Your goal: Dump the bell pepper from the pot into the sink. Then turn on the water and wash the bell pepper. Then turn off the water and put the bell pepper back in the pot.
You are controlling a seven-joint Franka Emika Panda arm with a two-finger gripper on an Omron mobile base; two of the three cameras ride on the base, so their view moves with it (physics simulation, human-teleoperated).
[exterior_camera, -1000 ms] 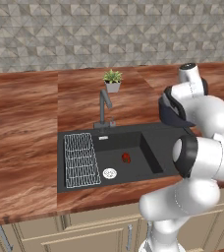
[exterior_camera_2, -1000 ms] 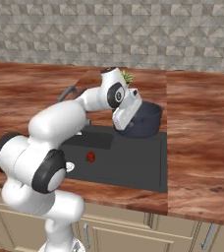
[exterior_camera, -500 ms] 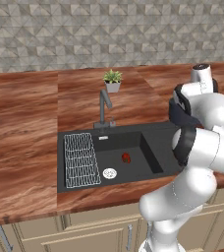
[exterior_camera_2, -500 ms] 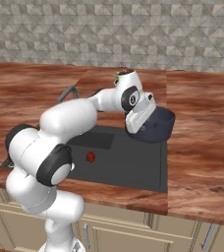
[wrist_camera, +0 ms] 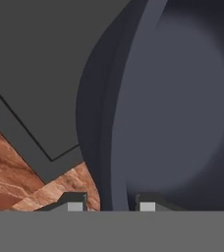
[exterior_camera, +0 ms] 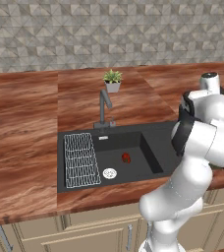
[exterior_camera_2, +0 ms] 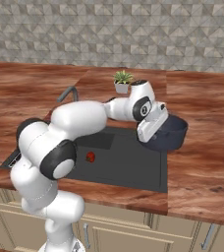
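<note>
Even, bright rendered light; soft shadows; no glare, slight blur.

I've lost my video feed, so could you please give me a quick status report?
End effector shut on the pot rim, pot over the sink's right ledge. Bell pepper in the basin beside the drain. Faucet dry, nothing in the way.

Bell pepper [exterior_camera: 126, 157] lies in the sink [exterior_camera: 153, 147] — pot [exterior_camera_2: 173, 133] at its right edge.

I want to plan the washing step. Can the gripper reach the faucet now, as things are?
Probably not yet. The gripper is shut on the pot rim at the sink's right. The faucet itself stands unobstructed behind the basin.
</note>
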